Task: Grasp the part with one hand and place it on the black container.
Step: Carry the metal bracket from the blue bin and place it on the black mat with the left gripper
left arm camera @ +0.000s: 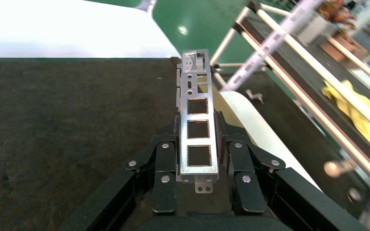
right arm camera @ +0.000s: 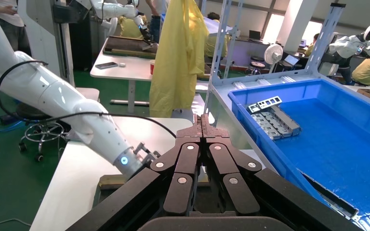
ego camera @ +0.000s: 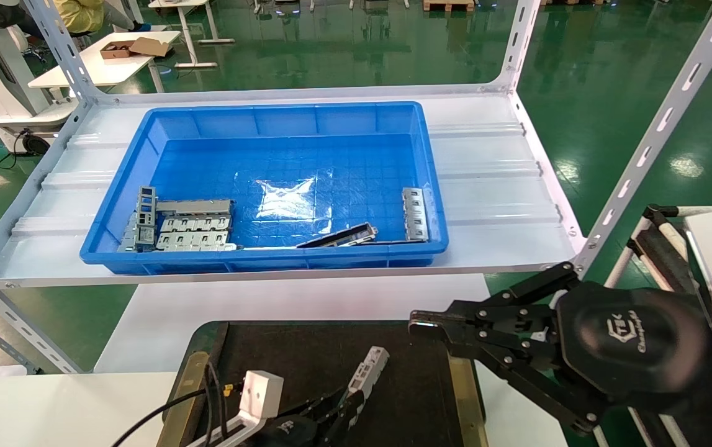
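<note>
The part (ego camera: 369,367), a silver bar with rectangular windows, is clamped at its near end in my left gripper (ego camera: 348,402) at the bottom of the head view. It points forward over the right side of the black container (ego camera: 281,354). In the left wrist view the part (left arm camera: 198,84) sits between the closed fingers (left arm camera: 220,139), with the container's matte surface (left arm camera: 67,120) beneath; whether the bar touches it I cannot tell. My right gripper (ego camera: 423,325) hangs shut and empty by the container's far right corner, its tips (right arm camera: 203,120) pressed together.
A blue bin (ego camera: 430,186) on the white shelf behind holds several grey metal pieces (ego camera: 185,226), a dark strip (ego camera: 337,237) and one piece (ego camera: 414,214) by its right wall. A slanted shelf post (ego camera: 653,143) stands at right. The white table (ego camera: 51,397) surrounds the container.
</note>
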Robot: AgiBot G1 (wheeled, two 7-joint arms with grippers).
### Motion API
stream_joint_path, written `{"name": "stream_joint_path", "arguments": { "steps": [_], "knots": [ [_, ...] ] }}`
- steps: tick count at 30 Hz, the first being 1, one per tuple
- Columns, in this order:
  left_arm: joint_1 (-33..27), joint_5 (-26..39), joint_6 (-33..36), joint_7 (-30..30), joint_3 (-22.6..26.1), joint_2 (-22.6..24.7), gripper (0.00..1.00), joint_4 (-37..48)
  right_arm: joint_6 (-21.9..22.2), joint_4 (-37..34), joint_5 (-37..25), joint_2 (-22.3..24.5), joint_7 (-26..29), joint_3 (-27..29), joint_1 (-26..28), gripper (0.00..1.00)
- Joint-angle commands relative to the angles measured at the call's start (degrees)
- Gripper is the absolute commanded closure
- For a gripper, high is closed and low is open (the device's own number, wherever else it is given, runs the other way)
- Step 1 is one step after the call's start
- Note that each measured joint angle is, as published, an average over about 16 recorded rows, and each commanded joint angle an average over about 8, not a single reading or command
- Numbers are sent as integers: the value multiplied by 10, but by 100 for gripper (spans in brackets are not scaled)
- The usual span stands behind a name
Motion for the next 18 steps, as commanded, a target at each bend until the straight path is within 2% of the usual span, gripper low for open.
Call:
{"name": "stream_joint_path", "arguments": {
  "steps": [1,10,18],
  "knots": [
    [1,5,-32,-9,6,12,100,1,0,0,0,0,0,0,0,100],
    [-11,8,-150,-34,49,58,100,14,0,0,0,0,0,0,0,100],
    [-37,-13,-239,-30,93,94,100,56,0,0,0,0,0,0,0,100]
  ]
}}
